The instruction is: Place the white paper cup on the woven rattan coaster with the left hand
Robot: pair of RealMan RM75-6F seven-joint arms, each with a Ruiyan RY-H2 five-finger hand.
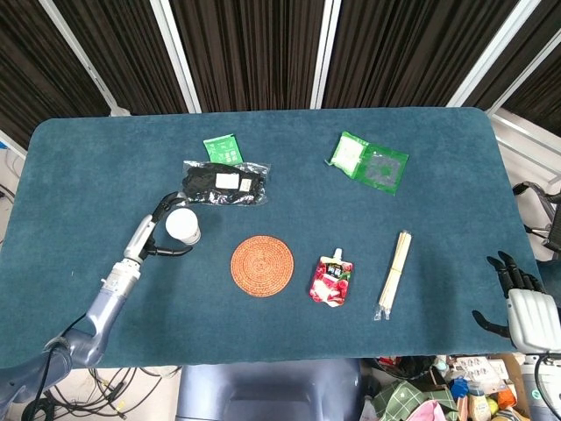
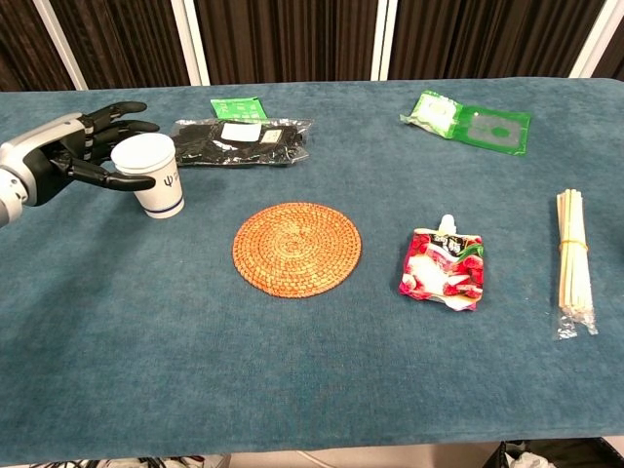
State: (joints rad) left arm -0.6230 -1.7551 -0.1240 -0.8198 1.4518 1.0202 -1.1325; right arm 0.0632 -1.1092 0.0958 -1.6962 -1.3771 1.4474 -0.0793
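Nearest the front edge of the table point(image 2: 292, 390), toward the right corner, the right hand point(image 1: 519, 298) hangs over the table's right end with nothing in it and its dark fingers apart; it shows only in the head view. On the blue cloth ahead of it a bundle of wooden sticks in clear wrap point(image 2: 573, 261) lies pointing front to back near the right edge. To the left of the sticks, near the middle of the table, a red and white spouted pouch point(image 2: 442, 266) lies flat with its spout toward the far edge. Just left of the pouch, apart from it, sits the woven rattan coaster point(image 2: 296, 249), round, orange and bare. Further left and a little farther back, toward the left edge, the white paper cup point(image 2: 153, 174) stands upright on the cloth, well apart from the coaster. The left hand point(image 2: 73, 154) reaches in from the left edge and cups the cup's rim, its fingers point(image 2: 122, 109) arched behind the cup and its thumb along the near side; whether the hand actually presses the cup cannot be told from either view. Just behind the cup and to its right, a clear packet of black contents with a white label point(image 2: 242, 140) lies flat. Beyond it, nearer the far edge, lies a small green sachet point(image 2: 238, 107). Toward the far right corner a larger green packet point(image 2: 470, 120) lies opened out flat.
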